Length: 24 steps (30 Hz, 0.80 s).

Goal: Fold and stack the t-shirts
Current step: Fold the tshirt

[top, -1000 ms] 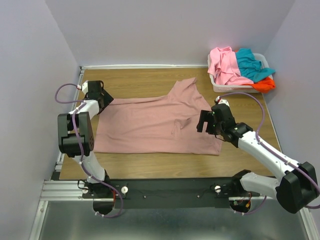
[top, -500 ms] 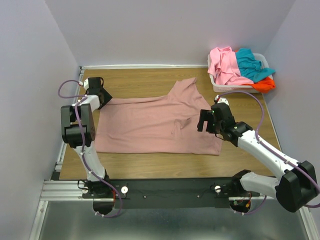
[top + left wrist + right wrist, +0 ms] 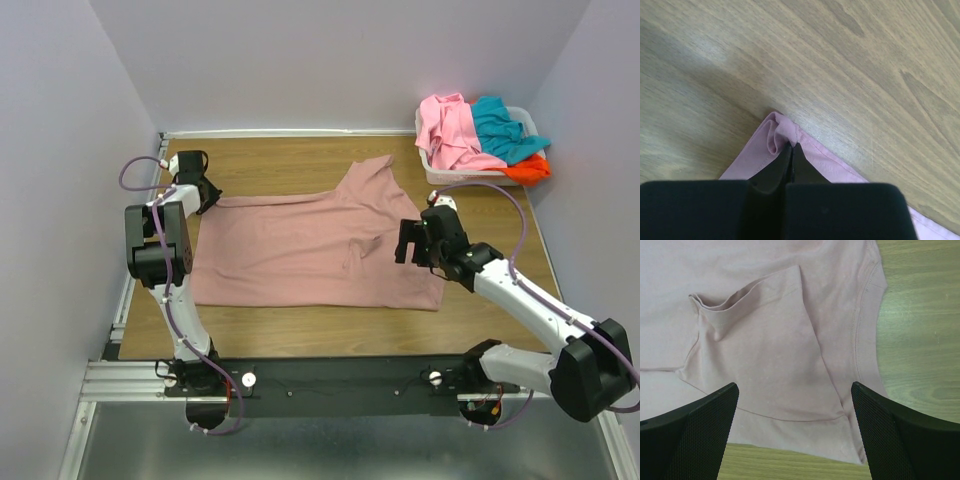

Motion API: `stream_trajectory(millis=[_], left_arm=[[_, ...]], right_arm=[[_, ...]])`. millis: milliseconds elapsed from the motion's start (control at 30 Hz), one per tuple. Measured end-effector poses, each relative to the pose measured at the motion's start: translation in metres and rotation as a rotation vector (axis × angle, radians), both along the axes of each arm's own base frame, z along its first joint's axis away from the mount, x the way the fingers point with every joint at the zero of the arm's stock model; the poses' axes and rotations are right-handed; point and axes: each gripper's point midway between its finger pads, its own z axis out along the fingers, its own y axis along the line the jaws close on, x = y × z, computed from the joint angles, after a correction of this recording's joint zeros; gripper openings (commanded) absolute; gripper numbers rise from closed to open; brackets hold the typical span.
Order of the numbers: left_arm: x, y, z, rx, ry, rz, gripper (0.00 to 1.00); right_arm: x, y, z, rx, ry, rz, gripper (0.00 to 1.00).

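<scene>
Pinching bunched corner of mauve-pink t-shirt [image 3: 300,245] in closed left hand [image 3: 791,147], far left of worktop [image 3: 300,330]. Spread flat across worktop centre. Hovering over its collar end with right hand [image 3: 794,400] opened wide.

Dusty mauve-pink t-shirt [image 3: 310,250]: plain, one even tone over the visible side. Hem and neckline stitching match the cloth.

Table [image 3: 280,160]: mid-brown wood grain with darker streaks. It reads paler, greenish-tan, in both wrist views.

White basket [image 3: 436,172]: plain white plastic. Cloth in it is a bright pink t-shirt [image 3: 452,130], a teal t-shirt [image 3: 505,135] and an orange-red t-shirt [image 3: 532,170], all solid colours.

Left pincer [image 3: 791,152]: matte black. Right pincer [image 3: 794,390]: black, with a fine mesh pattern on the fingers.

Arms [image 3: 530,305]: white links, black joints. Cables [image 3: 130,175]: purple.

Walls [image 3: 60,150]: pale lavender-grey.
</scene>
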Motion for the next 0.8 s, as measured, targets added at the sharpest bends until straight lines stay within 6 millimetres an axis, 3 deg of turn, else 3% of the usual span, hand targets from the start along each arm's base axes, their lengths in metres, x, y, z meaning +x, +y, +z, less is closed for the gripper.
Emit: stream_trajectory(millis=[167,300,367,467,600,767,800], left_arm=[[-0.001,0.0,0.0,0.002,0.003,-0.003,0.0],[-0.001,0.0,0.003,0.007,0.0,-0.01,0.0],[-0.002,0.0,0.006,0.008,-0.002,-0.015,0.0],[-0.002,0.0,0.013,0.01,-0.012,-0.024,0.0],[-0.001,-0.002,0.019,0.007,-0.025,-0.039,0.0],[-0.002,-0.004,0.019,0.001,-0.023,-0.047,0.0],[-0.002,-0.004,0.019,0.001,-0.024,-0.048,0.0]], right_arm=[[0.013,0.004,0.0,-0.001,0.014,-0.035,1.0],[0.047,0.018,0.017,0.017,-0.007,-0.084,1.0],[0.074,0.031,0.029,0.027,-0.031,-0.087,1.0],[0.137,0.057,0.052,0.047,-0.089,-0.094,1.0],[0.205,0.078,0.059,0.029,-0.144,-0.087,0.99],[0.283,0.099,0.05,-0.009,-0.213,-0.055,0.95],[0.296,0.1,0.038,-0.022,-0.213,-0.051,0.94]])
